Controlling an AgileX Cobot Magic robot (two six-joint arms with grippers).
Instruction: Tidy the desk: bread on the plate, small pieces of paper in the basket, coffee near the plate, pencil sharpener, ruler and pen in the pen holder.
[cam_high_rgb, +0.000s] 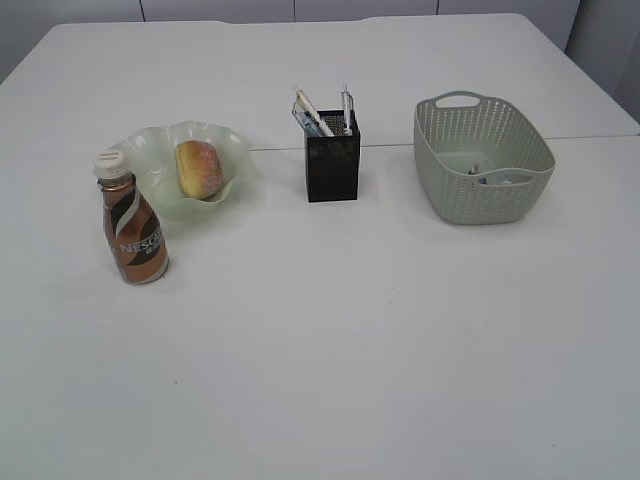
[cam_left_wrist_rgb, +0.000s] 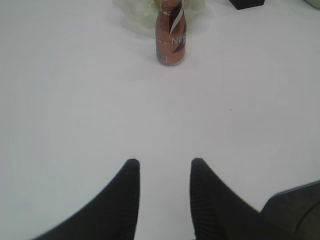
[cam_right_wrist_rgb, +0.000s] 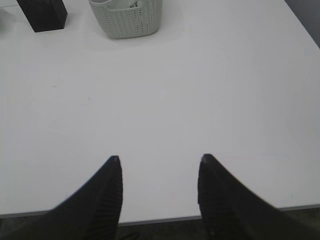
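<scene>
Exterior view: bread (cam_high_rgb: 199, 168) sits on plate (cam_high_rgb: 148, 165), coffee (cam_high_rgb: 133, 232) beside it; my left gripper (cam_left_wrist_rgb: 162, 170) and right gripper (cam_right_wrist_rgb: 159, 167) both parted, empty.

Setting: office or lab desk. Large plain white surface (cam_high_rgb: 400, 350) ahead of both claws, carrying a black pen holder (cam_high_rgb: 333, 168) with stationery; pale panelled wall beyond.

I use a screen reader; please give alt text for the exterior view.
A white desk holds a bun on a green plate, a coffee bottle just in front, a black pen holder and a basket.
</scene>
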